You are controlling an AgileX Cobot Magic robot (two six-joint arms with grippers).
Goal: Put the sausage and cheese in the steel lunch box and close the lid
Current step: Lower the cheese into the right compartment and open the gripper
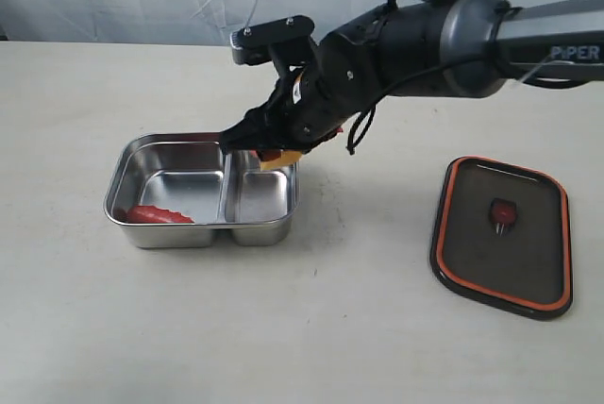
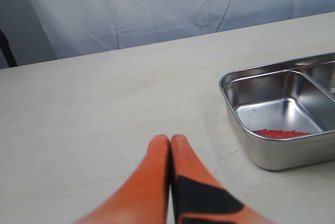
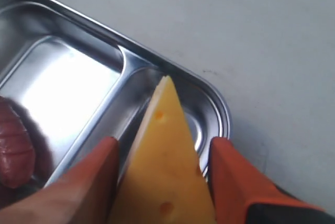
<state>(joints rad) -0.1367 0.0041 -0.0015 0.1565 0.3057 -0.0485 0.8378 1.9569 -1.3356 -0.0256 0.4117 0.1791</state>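
Nearest you, the lid (image 1: 502, 244) lies flat on the desk (image 1: 311, 338) with its orange seal rim facing up. It is well apart from the lunch box (image 1: 203, 234), on the side of the box's smaller compartment. The box stands open. The sausage (image 1: 156, 214) lies in the larger compartment, along the front wall and close to the outer corner.

Your right hand (image 1: 266, 152) reaches across to the lunch box and grasps the cheese (image 3: 167, 166) between its two orange fingers (image 3: 86, 182), one on each flank of the wedge. The cheese hangs over the smaller compartment near the box's back rim, and its thin tip points towards the back wall. I cannot tell whether it touches the steel.

Your left hand (image 2: 170, 141) sits high over the bare desk beyond the larger compartment's end of the lunch box. It is clenched tight, fingertips pressed together with nothing between them.
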